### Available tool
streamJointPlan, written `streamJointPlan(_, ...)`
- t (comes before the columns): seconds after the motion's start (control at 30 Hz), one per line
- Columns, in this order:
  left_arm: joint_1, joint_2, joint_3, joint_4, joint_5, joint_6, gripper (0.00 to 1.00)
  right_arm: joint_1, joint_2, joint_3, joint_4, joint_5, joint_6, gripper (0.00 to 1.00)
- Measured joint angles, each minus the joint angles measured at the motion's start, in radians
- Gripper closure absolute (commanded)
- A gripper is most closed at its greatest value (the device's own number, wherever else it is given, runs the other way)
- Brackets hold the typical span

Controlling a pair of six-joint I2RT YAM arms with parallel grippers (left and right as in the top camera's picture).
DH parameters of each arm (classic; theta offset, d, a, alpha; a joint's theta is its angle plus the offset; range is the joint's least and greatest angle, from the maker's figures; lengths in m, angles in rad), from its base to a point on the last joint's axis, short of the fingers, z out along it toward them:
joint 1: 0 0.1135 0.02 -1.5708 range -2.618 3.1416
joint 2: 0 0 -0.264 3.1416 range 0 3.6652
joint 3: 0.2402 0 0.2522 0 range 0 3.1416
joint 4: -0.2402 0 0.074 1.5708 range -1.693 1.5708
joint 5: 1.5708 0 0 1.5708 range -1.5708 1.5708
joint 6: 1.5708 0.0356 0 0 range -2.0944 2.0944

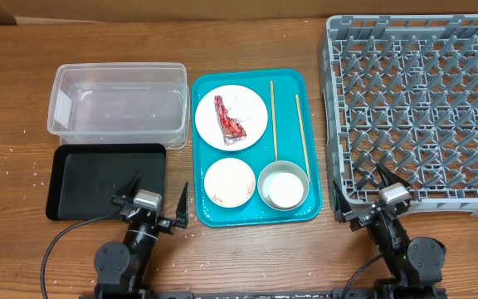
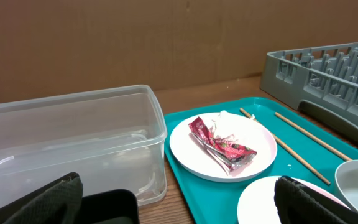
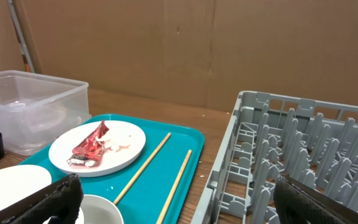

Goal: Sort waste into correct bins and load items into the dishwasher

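Observation:
A crumpled red wrapper [image 1: 229, 121] and a white paper wad [image 2: 229, 124] lie on the large white plate [image 1: 251, 133] on the teal tray [image 1: 289, 83]. A smaller plate [image 1: 229, 183] with rice grains and a white bowl [image 1: 283, 185] sit at the tray's front. Two wooden chopsticks [image 1: 274, 116] [image 1: 302, 129] lie on the tray's right. The clear tub [image 1: 116, 100] and the black tray [image 1: 98, 178] are on the left, the grey dish rack [image 1: 421, 100] on the right. My left gripper [image 1: 154, 199] is open over the black tray's front right corner. My right gripper [image 1: 368, 191] is open at the rack's front left corner.
Loose rice grains are scattered on the wooden table [image 1: 7, 178] to the left of the bins. A brown cardboard wall [image 2: 135, 37] stands behind the table.

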Motion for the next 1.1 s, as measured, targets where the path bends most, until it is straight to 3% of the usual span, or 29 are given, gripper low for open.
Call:
streamJointPlan(0.83,0.000,0.000,0.000,0.000,-0.003,0.002,0.00,0.000,0.000,0.000,0.000,0.000,0.000,0.00)
streamJointPlan(1.1,0.000,0.000,0.000,-0.009,-0.082,0.032,0.00,0.000,0.000,0.000,0.001,-0.003,0.000,0.00)
